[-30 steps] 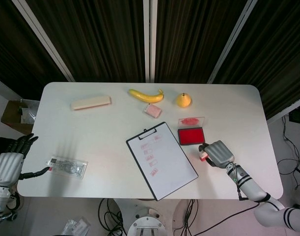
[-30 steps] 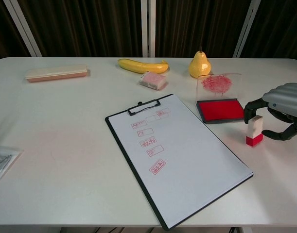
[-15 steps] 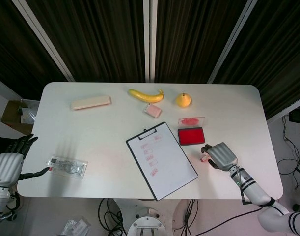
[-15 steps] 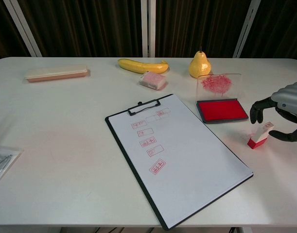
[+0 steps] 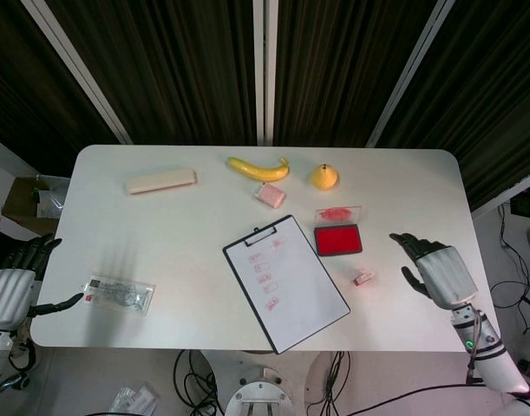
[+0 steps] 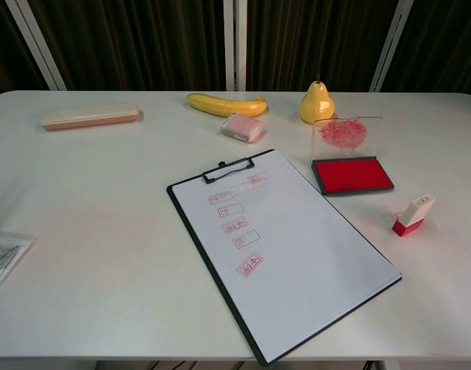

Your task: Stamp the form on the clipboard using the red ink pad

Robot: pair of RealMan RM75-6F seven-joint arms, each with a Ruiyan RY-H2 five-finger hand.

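Observation:
The clipboard (image 5: 286, 282) (image 6: 285, 247) lies slanted mid-table, its white form carrying several red stamp marks. To its right sits the red ink pad (image 5: 337, 239) (image 6: 351, 175), its clear lid (image 6: 343, 131) open behind it. The small white and red stamp (image 5: 363, 278) (image 6: 412, 215) lies tilted on the table, right of the clipboard, with nothing holding it. My right hand (image 5: 436, 269) hovers open to the right of the stamp, apart from it, and is out of the chest view. My left hand (image 5: 13, 286) is open beyond the table's left edge.
A banana (image 5: 258, 167) (image 6: 224, 103), a pear (image 5: 324, 177) (image 6: 316, 102) and a small pink packet (image 5: 269, 195) (image 6: 242, 128) lie at the back. A beige case (image 5: 160, 180) (image 6: 89, 116) is back left. A clear plastic bag (image 5: 119, 294) (image 6: 0, 256) lies near the left edge.
My right hand let go of the stamp, which tipped over onto the table, and then drew away to the right, leaving the chest view. The left hand barely moved.

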